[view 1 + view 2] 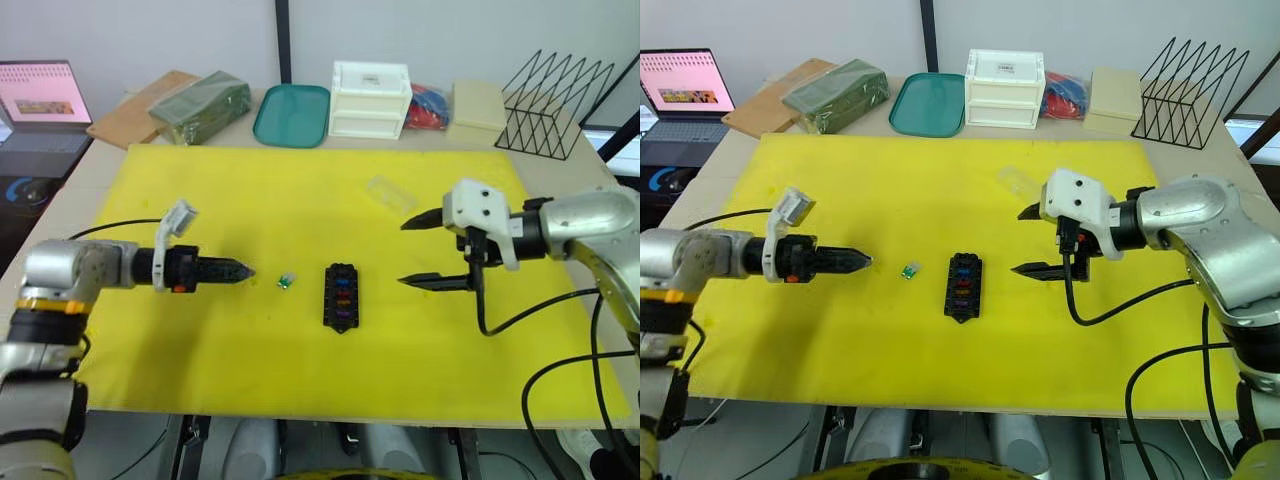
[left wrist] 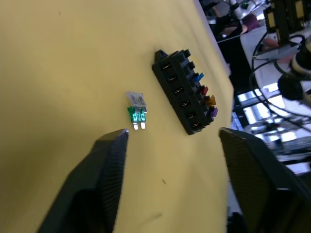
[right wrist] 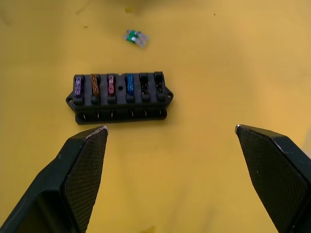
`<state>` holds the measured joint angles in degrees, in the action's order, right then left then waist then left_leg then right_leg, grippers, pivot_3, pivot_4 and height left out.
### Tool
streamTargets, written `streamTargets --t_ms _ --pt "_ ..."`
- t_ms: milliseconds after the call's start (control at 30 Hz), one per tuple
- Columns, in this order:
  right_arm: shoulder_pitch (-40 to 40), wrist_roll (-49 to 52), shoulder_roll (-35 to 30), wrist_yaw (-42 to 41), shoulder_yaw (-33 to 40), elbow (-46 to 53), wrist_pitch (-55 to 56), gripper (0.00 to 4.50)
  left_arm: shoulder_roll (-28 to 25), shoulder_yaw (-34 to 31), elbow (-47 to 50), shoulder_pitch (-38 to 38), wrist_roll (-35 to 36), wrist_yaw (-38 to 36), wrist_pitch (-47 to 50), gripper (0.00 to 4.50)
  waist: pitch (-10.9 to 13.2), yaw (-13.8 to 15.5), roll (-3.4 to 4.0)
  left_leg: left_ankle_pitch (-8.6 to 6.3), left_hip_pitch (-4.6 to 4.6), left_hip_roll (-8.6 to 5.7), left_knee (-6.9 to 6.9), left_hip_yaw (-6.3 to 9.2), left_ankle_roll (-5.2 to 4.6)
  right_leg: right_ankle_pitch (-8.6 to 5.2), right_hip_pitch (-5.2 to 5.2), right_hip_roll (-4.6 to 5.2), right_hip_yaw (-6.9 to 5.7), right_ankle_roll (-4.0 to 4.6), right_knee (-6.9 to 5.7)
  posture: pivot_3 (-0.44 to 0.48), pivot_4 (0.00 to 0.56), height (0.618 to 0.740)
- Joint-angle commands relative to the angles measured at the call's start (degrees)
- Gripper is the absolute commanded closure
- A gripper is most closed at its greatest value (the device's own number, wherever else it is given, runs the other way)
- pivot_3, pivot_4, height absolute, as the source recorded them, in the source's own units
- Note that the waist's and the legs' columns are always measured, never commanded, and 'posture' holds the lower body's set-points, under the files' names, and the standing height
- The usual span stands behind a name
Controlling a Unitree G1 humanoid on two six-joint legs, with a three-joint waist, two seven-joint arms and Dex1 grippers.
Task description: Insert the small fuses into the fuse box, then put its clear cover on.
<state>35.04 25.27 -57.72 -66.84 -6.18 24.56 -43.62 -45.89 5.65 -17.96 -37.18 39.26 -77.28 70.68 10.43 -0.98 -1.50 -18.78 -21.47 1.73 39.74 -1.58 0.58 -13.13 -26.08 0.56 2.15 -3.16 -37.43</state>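
— Green plastic, that's the one still loose: a small fuse (image 1: 287, 281) lying flat on the yellow mat (image 1: 250, 190), with what looks like a clear one touching it, between the left gripper (image 1: 246, 271) and the fuse box (image 1: 340, 296).

— And the box itself?

— Middle of the mat, with purple, orange, red and blue fuses seated along one row. The slots past the blue one look dark; I'd guess they're empty, but I can't be sure.

— Is either gripper holding anything?

— No. From its wrist camera the left one's fingers (image 2: 104, 165) are spread wide and empty, aimed at the green fuse. The right gripper (image 1: 1023, 242) is fully parted too, hovering just beside the box.

— So how should it go?

— I'd come down straight over the fuse, pinch the plastic body rather than the blades, and lift only the green one. It's light; a nudge would skate it away.

— The clear cover (image 1: 391, 193)?

— Farther back on the mat, well apart from the box.
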Motion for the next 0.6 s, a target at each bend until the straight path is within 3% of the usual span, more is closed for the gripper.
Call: streamTargets --t_ms 33,600 --pt "2.7 1.9 1.6 0.3 -0.8 2.9 -1.5 0.0 1.4 1.2 -2.5 -3.2 0.3 -0.9 2.4 1.99 0.0 0.0 0.0 0.0 -0.01 0.0 0.0 0.0 0.0 0.0 -0.03 0.0 0.0 0.0 -0.02 0.0 0.15 0.74" --pt "3.7 3.9 3.2 3.9 -1.7 7.4 -5.3 0.0 6.4 7.8 -7.5 -4.6 -5.2 -1.3 -1.8 1.99 0.0 0.2 0.01 0.0 -0.01 0.0 0.09 0.09 0.0 0.01 -0.02 0.01 0.01 0.01 -0.12 0.0 0.15 0.74"
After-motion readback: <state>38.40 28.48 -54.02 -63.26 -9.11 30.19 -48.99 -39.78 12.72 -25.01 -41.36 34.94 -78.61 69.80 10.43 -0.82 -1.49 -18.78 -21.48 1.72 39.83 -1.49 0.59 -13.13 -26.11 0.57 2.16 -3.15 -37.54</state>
